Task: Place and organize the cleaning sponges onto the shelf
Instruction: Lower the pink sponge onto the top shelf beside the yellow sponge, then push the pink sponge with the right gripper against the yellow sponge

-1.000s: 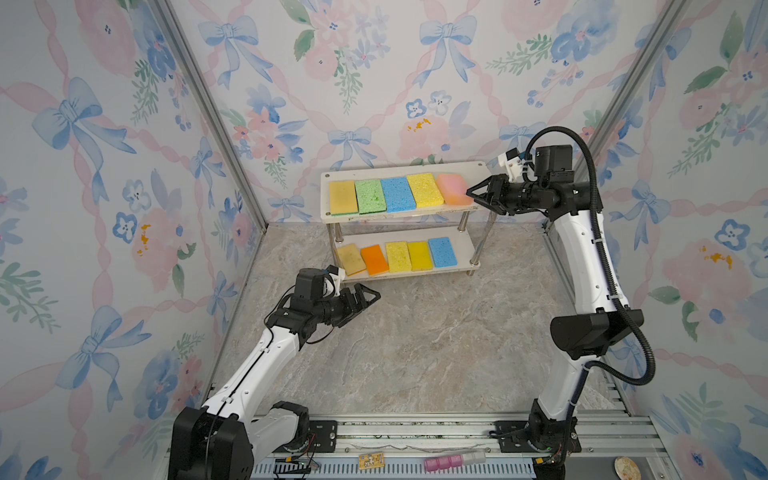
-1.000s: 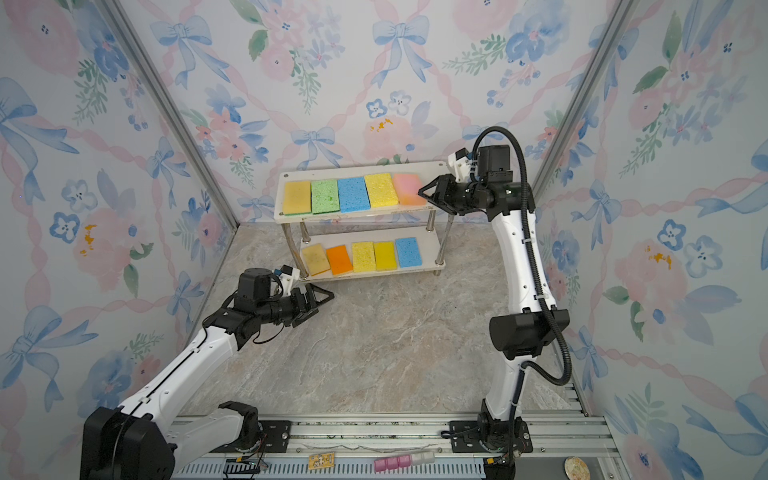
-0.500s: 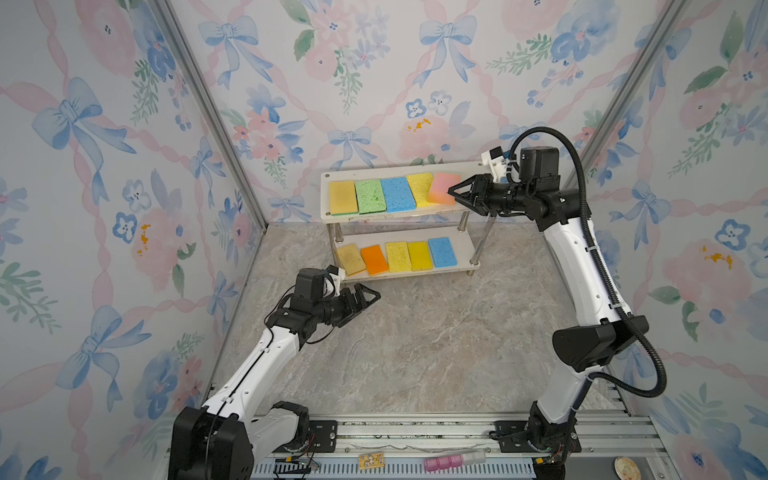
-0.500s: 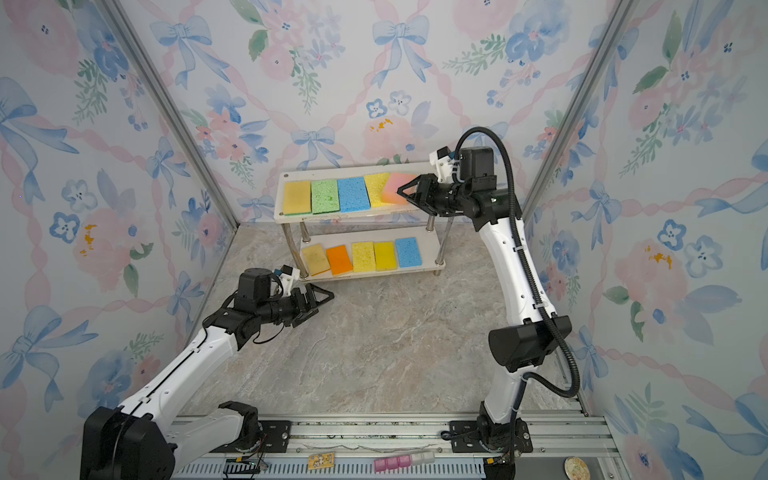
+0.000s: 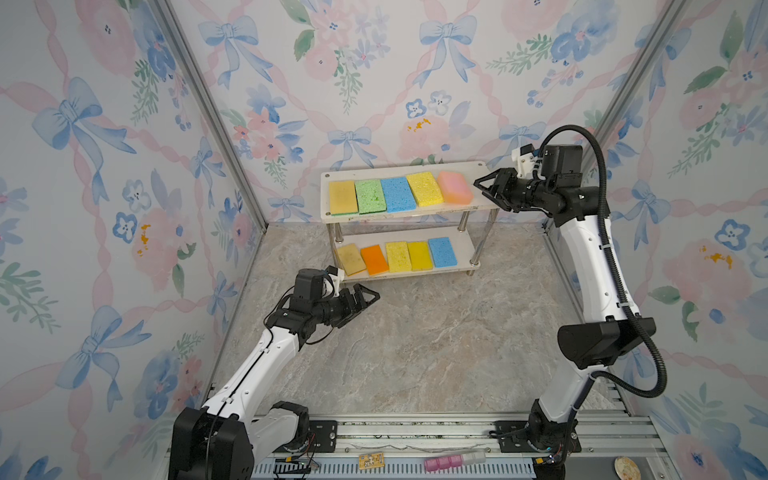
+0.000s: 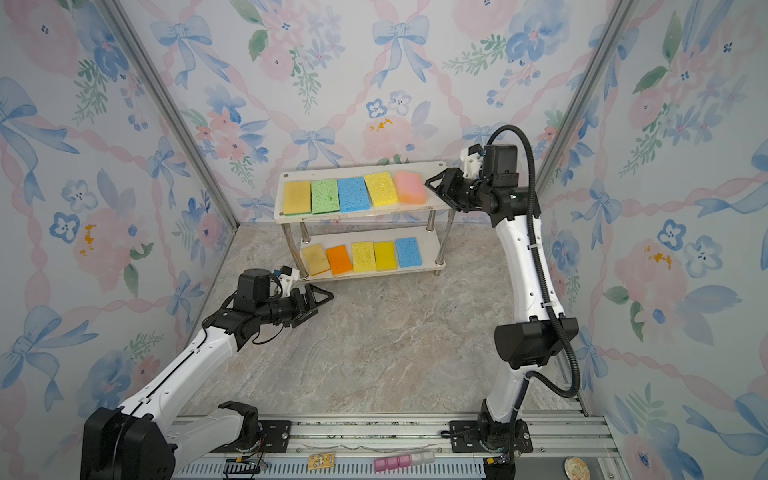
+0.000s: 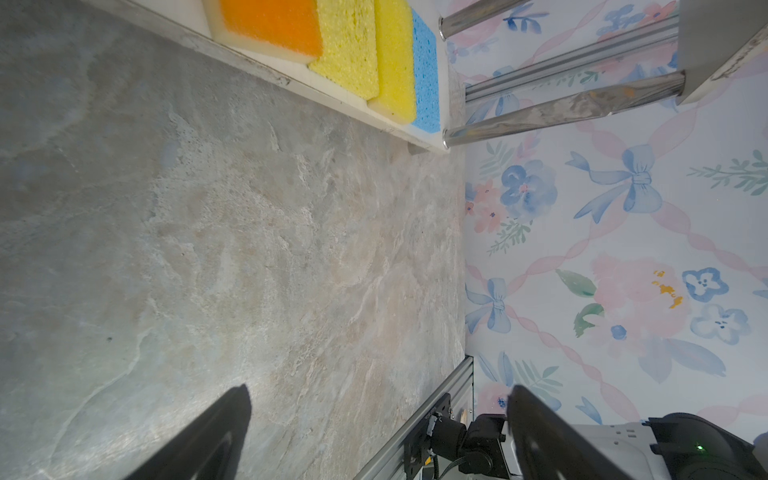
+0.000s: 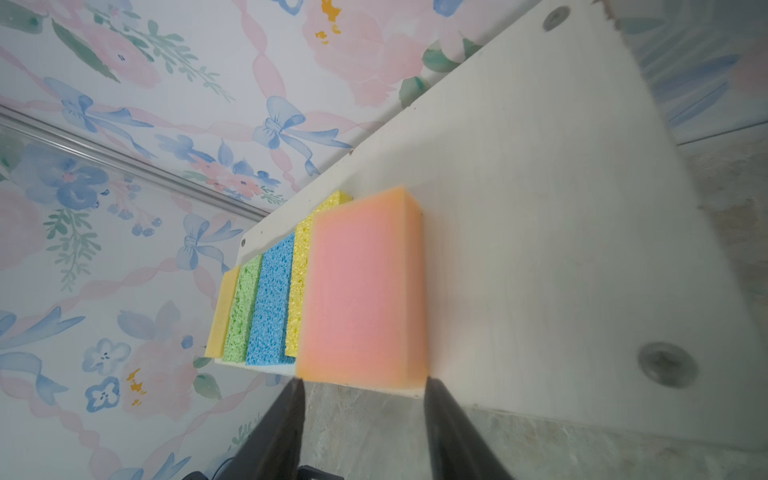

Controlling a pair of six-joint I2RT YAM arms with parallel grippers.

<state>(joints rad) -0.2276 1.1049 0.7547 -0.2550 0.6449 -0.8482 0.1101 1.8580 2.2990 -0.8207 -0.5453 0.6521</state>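
Right fingers (image 8: 286, 419) stand parted sponge-wide and empty, just right of the pink sponge (image 5: 455, 187), which lies at the right end of the shelf's (image 5: 374, 172) top board. It looks light, soft and squashy, so pinch its long edges gently. Left fingers (image 7: 216, 436) gape wide and empty over the table (image 5: 415, 353).

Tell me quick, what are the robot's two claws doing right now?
Left gripper: open, holding nothing.
Right gripper: open, at the end of the flat pink rectangular foam sponge lying on the white two-tier shelf; holding nothing.
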